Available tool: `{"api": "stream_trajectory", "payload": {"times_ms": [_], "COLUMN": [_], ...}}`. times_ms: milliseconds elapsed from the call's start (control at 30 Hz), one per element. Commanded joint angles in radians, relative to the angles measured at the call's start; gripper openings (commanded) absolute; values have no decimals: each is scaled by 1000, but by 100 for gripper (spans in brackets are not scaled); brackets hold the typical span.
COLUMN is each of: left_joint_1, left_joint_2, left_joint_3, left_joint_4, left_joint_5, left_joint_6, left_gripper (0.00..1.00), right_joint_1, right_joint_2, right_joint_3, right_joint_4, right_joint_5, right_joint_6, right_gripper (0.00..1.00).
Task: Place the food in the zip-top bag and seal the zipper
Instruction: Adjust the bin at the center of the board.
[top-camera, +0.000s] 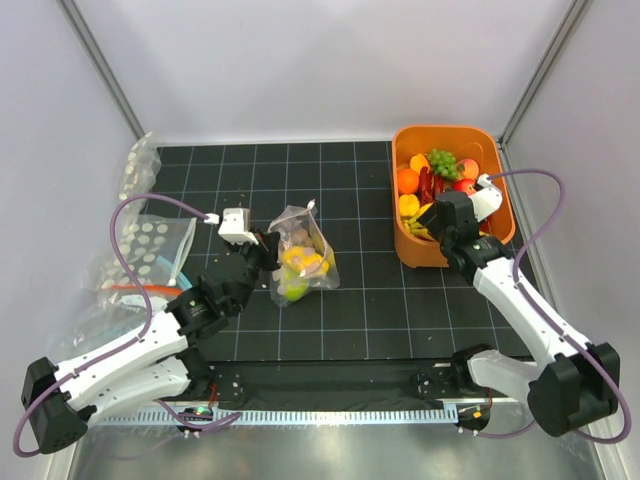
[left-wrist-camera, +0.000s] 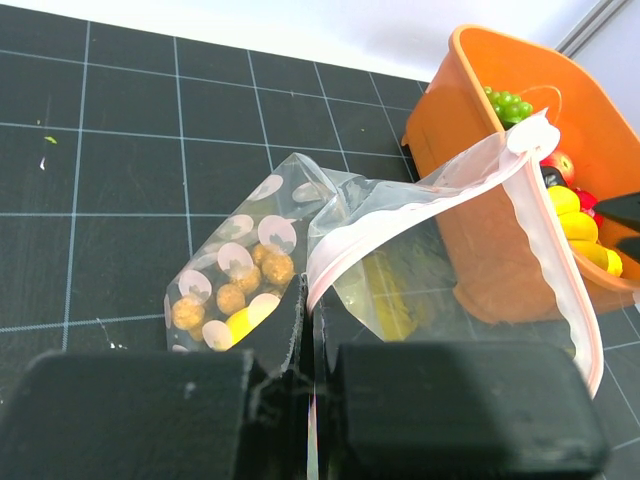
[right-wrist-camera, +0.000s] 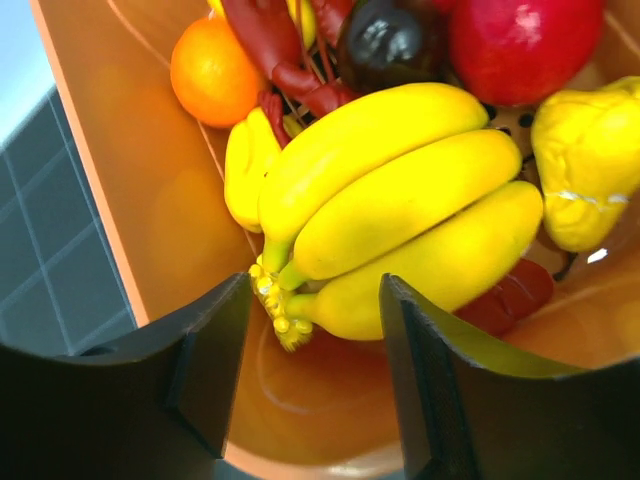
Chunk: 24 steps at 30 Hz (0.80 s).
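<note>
Several pieces of food, a brown nut-like cluster and something yellow among them, already lie inside the zip-top bag. The bag stands slumped near the middle of the black gridded bench, its mouth gaping and its pink zipper curling loose. The left pincer is clamped on the bag's edge. Off to the right, the right pincer hangs with jaws apart just over a bunch of bananas in the orange tub. Spare dotted bags lie far left.
</note>
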Motion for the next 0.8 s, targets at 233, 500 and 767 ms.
{"api": "stream_trajectory", "payload": {"times_ms": [233, 500, 767], "left_joint_1": [-1, -1, -1], "left_joint_2": [-13, -6, 0], "left_joint_3": [5, 9, 11], "left_joint_4": [53, 45, 45], "left_joint_5": [-18, -17, -17], "left_joint_6": [10, 10, 10], "left_gripper": [0, 1, 0], "right_joint_1": [-5, -25, -86], "right_joint_2": [-2, 95, 101], "right_joint_3": [-2, 58, -2], "right_joint_4": [-45, -185, -134], "right_joint_5": [97, 135, 51], "right_joint_6": [98, 265, 342], "right_gripper": [81, 83, 64]}}
